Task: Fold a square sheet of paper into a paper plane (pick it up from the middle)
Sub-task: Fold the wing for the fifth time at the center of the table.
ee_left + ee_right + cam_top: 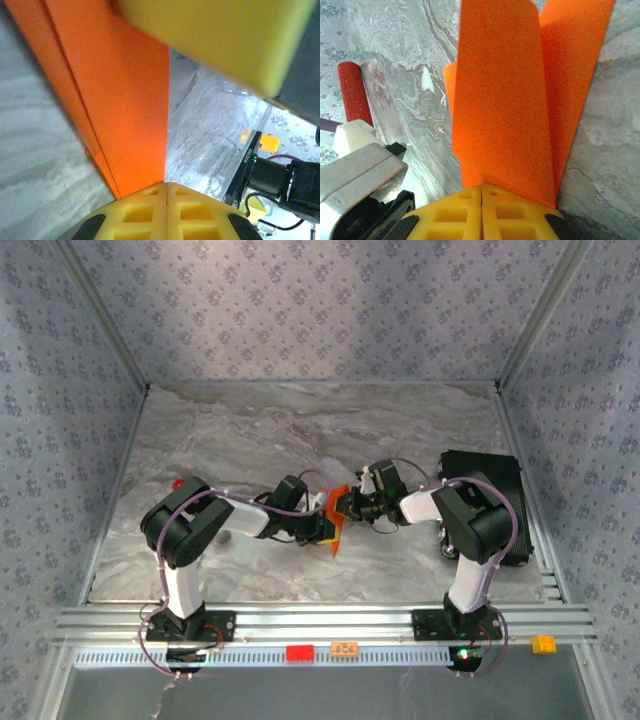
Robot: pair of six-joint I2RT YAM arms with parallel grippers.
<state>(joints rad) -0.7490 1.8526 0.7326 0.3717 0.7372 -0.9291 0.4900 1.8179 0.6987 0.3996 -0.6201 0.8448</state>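
Observation:
The orange sheet of paper (337, 512) is folded into long narrow layers, a pointed paper plane shape, and hangs above the table's middle between both grippers. My left gripper (327, 529) is shut on its lower part. In the left wrist view the yellow jaws (166, 184) meet on the paper's edge (125, 100). My right gripper (348, 506) is shut on it from the right. The right wrist view has the yellow jaws (481, 186) pinching the fanned orange layers (505, 100). The right gripper's yellow finger (215, 40) looms at the top of the left wrist view.
A black case (485, 495) lies at the table's right side. A red cylinder (178, 483) (354, 92) stands behind the left arm. A red block (299, 652), an orange block (344, 649) and a yellow block (543, 643) sit on the front rail.

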